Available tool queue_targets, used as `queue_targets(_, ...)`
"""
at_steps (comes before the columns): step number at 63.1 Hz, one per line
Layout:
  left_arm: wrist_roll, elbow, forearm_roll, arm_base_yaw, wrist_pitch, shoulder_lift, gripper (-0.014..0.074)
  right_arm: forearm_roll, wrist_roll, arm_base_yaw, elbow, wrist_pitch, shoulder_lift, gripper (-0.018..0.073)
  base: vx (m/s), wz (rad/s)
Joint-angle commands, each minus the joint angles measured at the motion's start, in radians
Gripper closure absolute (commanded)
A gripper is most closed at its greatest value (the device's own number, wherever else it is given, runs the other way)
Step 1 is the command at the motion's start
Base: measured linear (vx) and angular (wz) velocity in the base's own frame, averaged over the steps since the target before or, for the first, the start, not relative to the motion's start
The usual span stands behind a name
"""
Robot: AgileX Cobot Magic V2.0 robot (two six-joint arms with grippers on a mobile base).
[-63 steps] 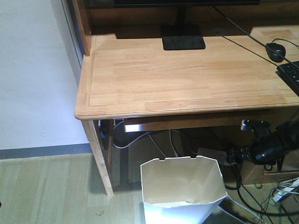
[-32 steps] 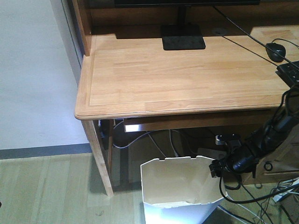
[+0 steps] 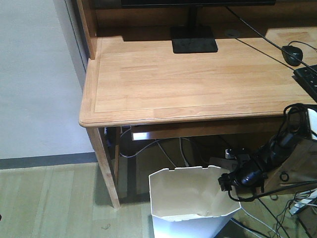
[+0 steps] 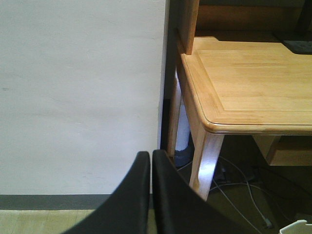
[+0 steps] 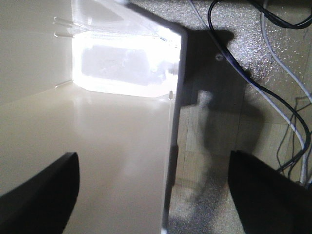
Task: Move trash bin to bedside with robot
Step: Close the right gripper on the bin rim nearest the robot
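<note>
Over the last second the slim black right gripper [image 3: 224, 182] has dropped to the right rim of the tall white plastic trash bin [image 3: 184, 196], which stands on the floor below the light wooden tabletop [image 3: 198, 79]. Its jaws are spread astride the wall, ready to pinch. The left gripper [image 4: 150, 192] has its jaws pressed together

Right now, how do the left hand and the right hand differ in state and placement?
The left hand has its fingers pressed together with nothing between them; the right hand has them spread wide. The left hand faces the white wall beside the desk, away from the trash bin; the right hand straddles the trash bin's right wall, one finger inside, one outside. Both have dark fingers and clamp nothing.
</note>
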Motion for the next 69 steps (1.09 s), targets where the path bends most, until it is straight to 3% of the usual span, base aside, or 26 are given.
queue_targets(1, -0.004, 0.003, -0.002, -0.003, -0.066, -0.014, 0.0603, -0.008, 0.0, -0.005, -0.051, 0.028, -0.017, -0.0035, 0.0, 0.0)
queue_targets(18, -0.004, 0.003, -0.002, -0.003, -0.066, -0.014, 0.0603, -0.014, 0.065, -0.032, -0.155, 0.067, 0.095, -0.0027, 0.0, 0.0)
queue_targets(28, -0.004, 0.003, -0.002, -0.003, -0.066, -0.014, 0.0603, -0.019, 0.068, -0.039, -0.195, 0.111, 0.133, 0.0051, 0.0, 0.0)
queue_targets(36, -0.004, 0.003, -0.002, -0.003, -0.066, -0.014, 0.0603, -0.022, 0.07, -0.037, -0.21, 0.142, 0.138, 0.0207, 0.0, 0.0)
queue_targets(48, -0.004, 0.003, -0.002, -0.003, -0.066, -0.014, 0.0603, -0.036, 0.072, -0.038, -0.235, 0.214, 0.138, 0.0578, 0.0, 0.0)
queue_targets(69, -0.004, 0.003, -0.002, -0.003, -0.066, -0.014, 0.0603, -0.047, 0.043, -0.04, -0.217, 0.268, 0.09, 0.0567, 0.0, 0.0)
